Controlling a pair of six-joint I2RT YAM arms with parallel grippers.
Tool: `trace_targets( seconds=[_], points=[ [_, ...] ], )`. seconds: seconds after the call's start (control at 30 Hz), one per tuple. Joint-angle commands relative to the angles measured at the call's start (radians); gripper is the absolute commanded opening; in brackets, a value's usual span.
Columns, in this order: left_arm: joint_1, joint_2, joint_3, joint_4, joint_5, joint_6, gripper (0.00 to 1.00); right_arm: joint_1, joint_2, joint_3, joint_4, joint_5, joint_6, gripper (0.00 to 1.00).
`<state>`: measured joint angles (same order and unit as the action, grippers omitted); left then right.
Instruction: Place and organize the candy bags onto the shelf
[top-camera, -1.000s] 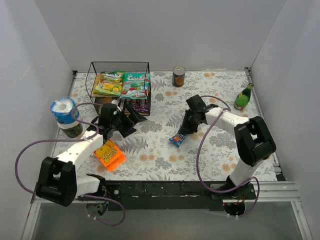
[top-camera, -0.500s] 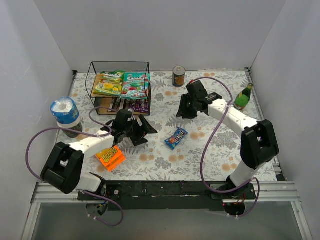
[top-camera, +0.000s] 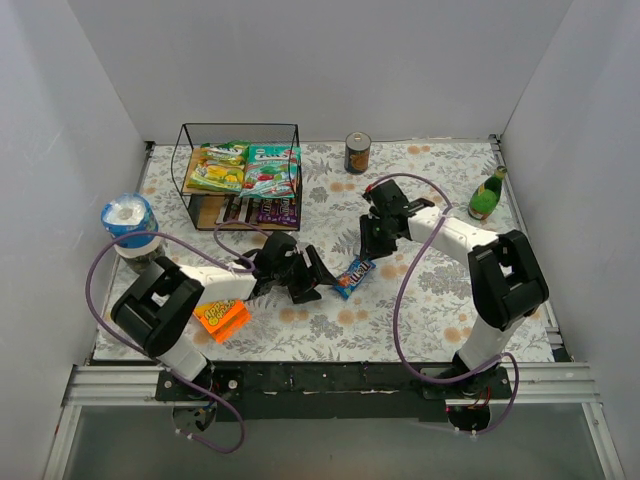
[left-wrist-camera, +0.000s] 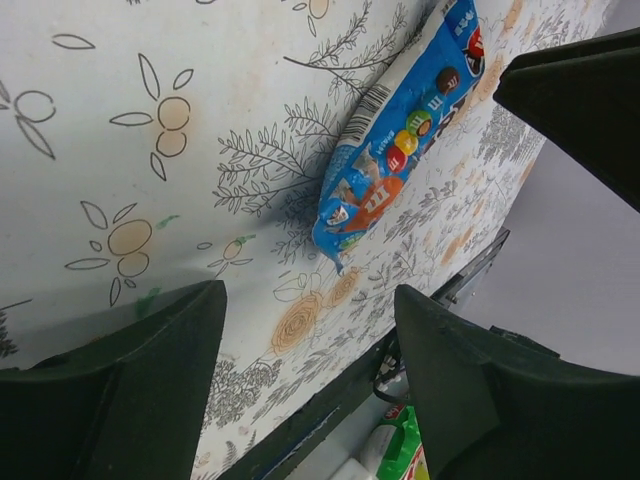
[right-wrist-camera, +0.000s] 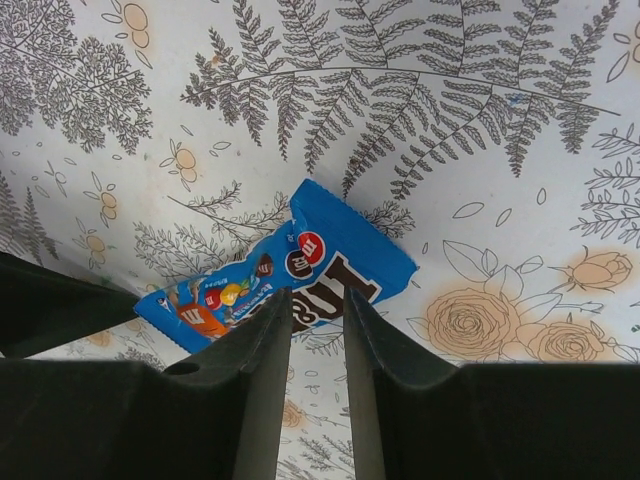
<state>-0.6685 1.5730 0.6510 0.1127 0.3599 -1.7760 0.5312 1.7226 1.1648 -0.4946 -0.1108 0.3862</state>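
I take the blue packet (top-camera: 352, 275) as my landmark: it lies flat on the floral table (top-camera: 420, 300), not on the shelf (top-camera: 204, 213), which stands well off to its far left. The left gripper (top-camera: 312, 283) sits just left of the packet with its jaws spread wide and nothing between them. On my left wrist feed the packet (left-wrist-camera: 400, 140) lies just beyond that gripper (left-wrist-camera: 308, 300), clear of both fingers. The right gripper (top-camera: 372, 243) hangs over the packet's far end. From its wrist camera I see the packet (right-wrist-camera: 280, 275) directly beneath the gripper (right-wrist-camera: 317, 300), whose jaws leave only a narrow slit and hold nothing. Up on the shelf's top board, the yellow-green bag (top-camera: 217, 168) and teal bag (top-camera: 271, 168) lie side by side.
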Motion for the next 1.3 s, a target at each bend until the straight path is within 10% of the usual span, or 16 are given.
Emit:
trace_targets(
  seconds=[0.0,1.27],
  points=[
    [-0.029,0.050,0.050,0.065,-0.048,-0.043,0.64,-0.002,0.029,-0.031,0.034,-0.020,-0.036,0.34],
    [-0.051,0.136,0.067,0.087,-0.199,-0.105,0.25,0.000,0.011,-0.168,-0.010,-0.115,0.243,0.35]
  ],
)
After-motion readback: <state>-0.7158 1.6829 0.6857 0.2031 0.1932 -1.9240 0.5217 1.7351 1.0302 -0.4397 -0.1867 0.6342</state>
